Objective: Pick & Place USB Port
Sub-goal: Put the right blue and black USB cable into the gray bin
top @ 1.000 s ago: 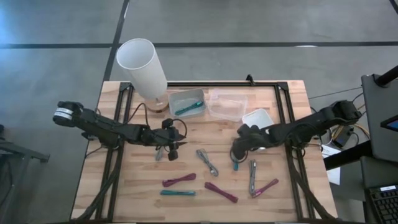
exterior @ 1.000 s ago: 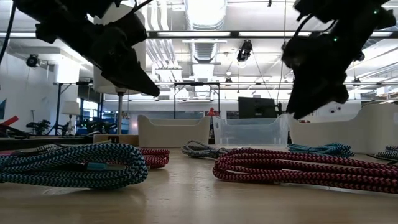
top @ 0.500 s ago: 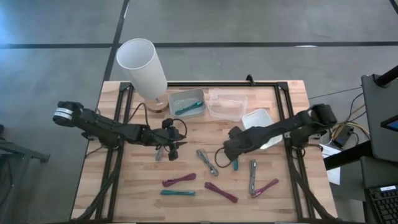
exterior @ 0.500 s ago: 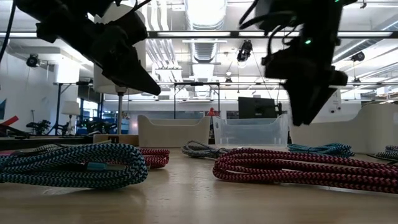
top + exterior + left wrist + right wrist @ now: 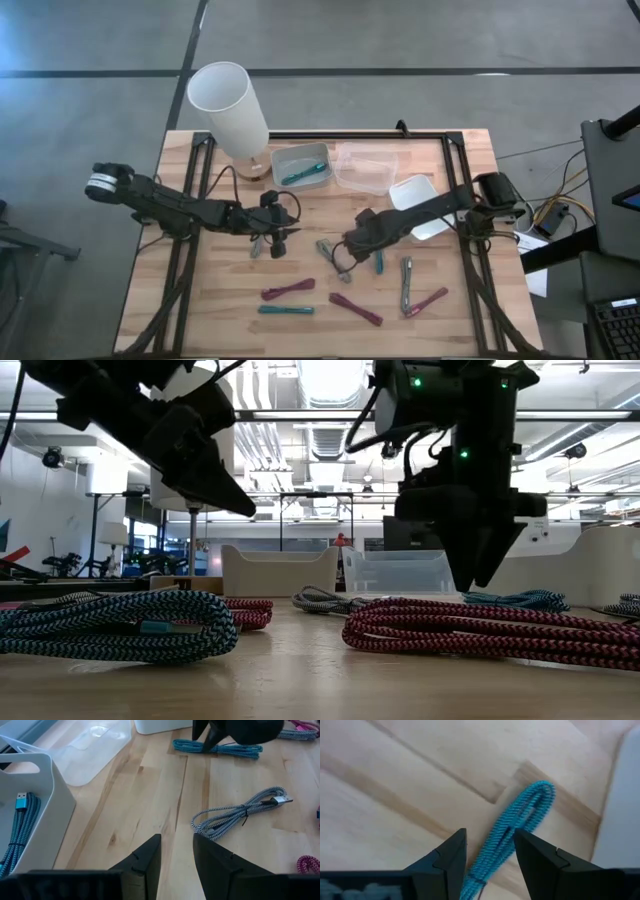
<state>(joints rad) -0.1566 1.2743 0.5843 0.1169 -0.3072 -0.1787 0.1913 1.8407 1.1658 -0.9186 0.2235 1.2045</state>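
Several coiled USB cables lie flat on the wooden table (image 5: 230, 300): a teal one (image 5: 379, 262), a grey-white one (image 5: 333, 258), a grey one (image 5: 405, 280), and maroon and teal ones near the front. My right gripper (image 5: 490, 837) hangs open, pointing down over the teal cable (image 5: 520, 820) without touching it. It also shows in the low view (image 5: 478, 575). My left gripper (image 5: 278, 245) stands open and empty left of centre, tilted down toward the grey-white cable (image 5: 240, 812).
At the back stand a white bin (image 5: 300, 165) holding a teal cable, a clear bin (image 5: 365, 168) and a white bin (image 5: 415, 195). A white lamp (image 5: 230, 105) stands at the back left. A black frame (image 5: 440, 140) runs along the table's edges.
My right gripper has moved toward the table's left and a little down. It has tipped from slanting to pointing almost straight down over the teal cable. Its fingers have stayed open. No cable has moved.
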